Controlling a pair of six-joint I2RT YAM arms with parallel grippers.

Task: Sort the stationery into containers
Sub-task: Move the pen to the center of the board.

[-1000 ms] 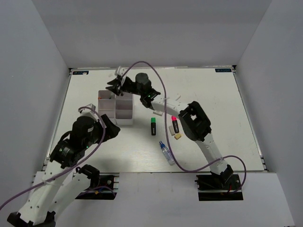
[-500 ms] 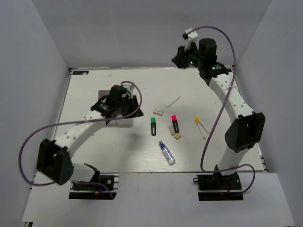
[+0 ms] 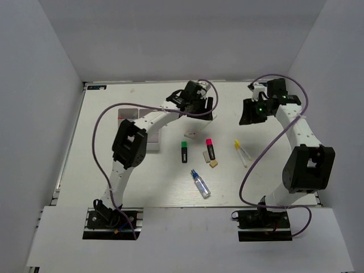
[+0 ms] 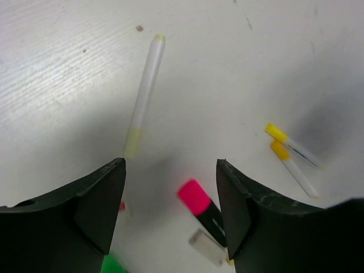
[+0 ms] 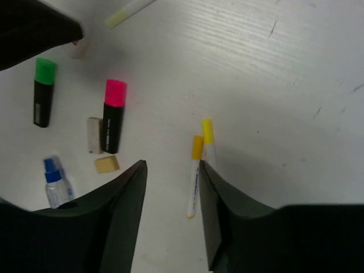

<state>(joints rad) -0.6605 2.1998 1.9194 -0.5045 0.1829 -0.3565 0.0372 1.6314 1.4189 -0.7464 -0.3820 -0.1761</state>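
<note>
left gripper (image 4: 170,166) — jaws apart, nothing between them, white stick (image 4: 145,94) lying on the table (image 4: 284,45) below, just ahead of it | right gripper (image 5: 172,168) — jaws apart, empty, yellow-tipped pens (image 5: 203,142) on the table just beside one jaw

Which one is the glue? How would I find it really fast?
Look at the white table, at the little bunch of things lying near its middle. The glue bottle lies at the end of that bunch nearest the arms' bases, past the green-capped highlighter and the pink-capped highlighter. It is the only see-through one, with a blue cap.
</note>
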